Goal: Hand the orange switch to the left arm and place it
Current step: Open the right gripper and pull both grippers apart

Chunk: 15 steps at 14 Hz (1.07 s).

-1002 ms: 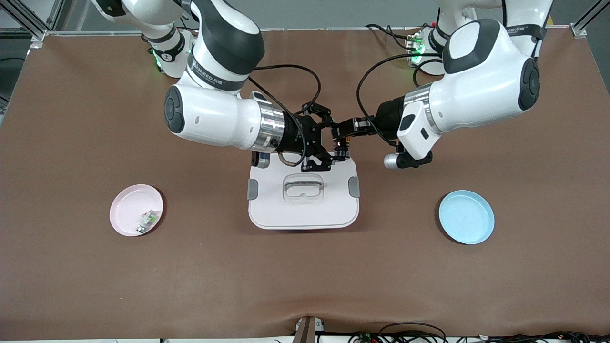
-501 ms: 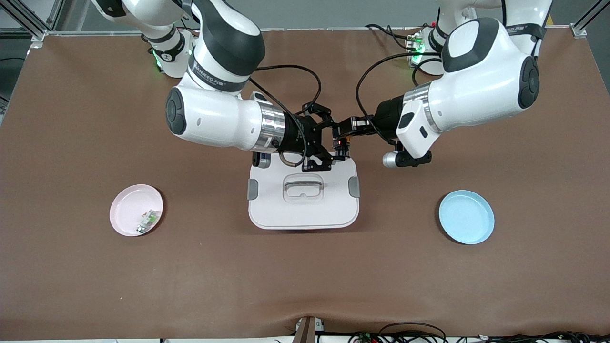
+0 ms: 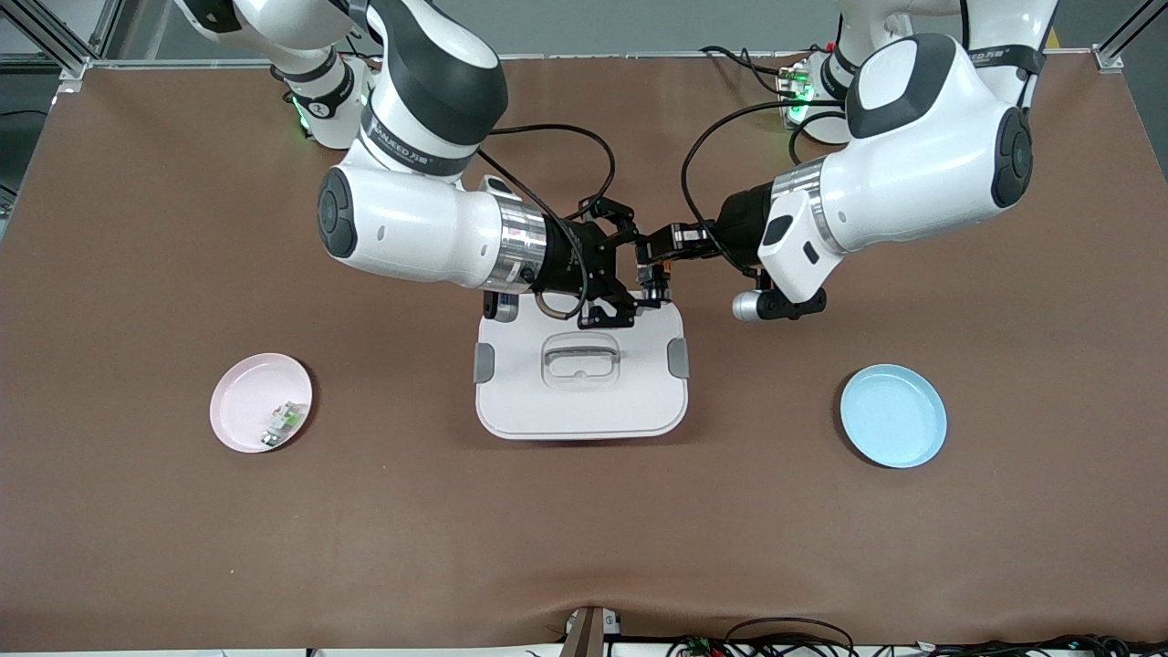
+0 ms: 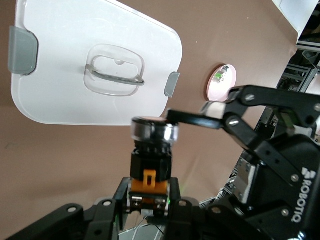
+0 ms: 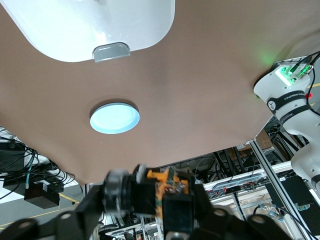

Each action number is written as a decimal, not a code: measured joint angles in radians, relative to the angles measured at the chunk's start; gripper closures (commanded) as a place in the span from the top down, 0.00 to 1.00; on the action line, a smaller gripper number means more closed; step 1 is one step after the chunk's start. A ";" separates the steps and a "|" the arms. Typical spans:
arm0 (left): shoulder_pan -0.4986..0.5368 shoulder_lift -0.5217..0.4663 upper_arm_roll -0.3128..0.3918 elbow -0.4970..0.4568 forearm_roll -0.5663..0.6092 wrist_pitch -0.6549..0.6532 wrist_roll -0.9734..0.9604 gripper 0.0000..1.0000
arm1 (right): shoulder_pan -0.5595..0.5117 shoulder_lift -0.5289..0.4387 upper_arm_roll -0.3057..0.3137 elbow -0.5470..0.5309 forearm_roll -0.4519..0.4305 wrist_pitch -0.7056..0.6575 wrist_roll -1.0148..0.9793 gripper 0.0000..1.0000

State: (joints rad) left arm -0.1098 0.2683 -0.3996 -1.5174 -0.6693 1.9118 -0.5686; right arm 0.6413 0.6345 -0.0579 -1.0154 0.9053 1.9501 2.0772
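I see one orange switch [image 4: 150,165] above the box's [image 3: 580,401] far edge, pinched at its orange end by my left gripper [image 4: 148,202], silver end toward my right gripper [image 3: 622,274], whose fingers stand parted around it.

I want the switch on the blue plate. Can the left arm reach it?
Probably yes. The left gripper, shut on the switch, is over the box's edge beside the right gripper; the blue plate lies toward its end, with only table between.
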 measured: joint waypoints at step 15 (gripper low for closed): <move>0.057 -0.056 0.010 0.008 0.149 -0.167 -0.003 0.20 | -0.006 -0.013 -0.007 0.033 -0.165 -0.191 -0.289 1.00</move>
State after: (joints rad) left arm -0.0531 0.2125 -0.3898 -1.5090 -0.5203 1.7450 -0.5715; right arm 0.6357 0.6215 -0.0653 -0.9827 0.7407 1.7595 1.7886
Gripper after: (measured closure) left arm 0.670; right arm 0.000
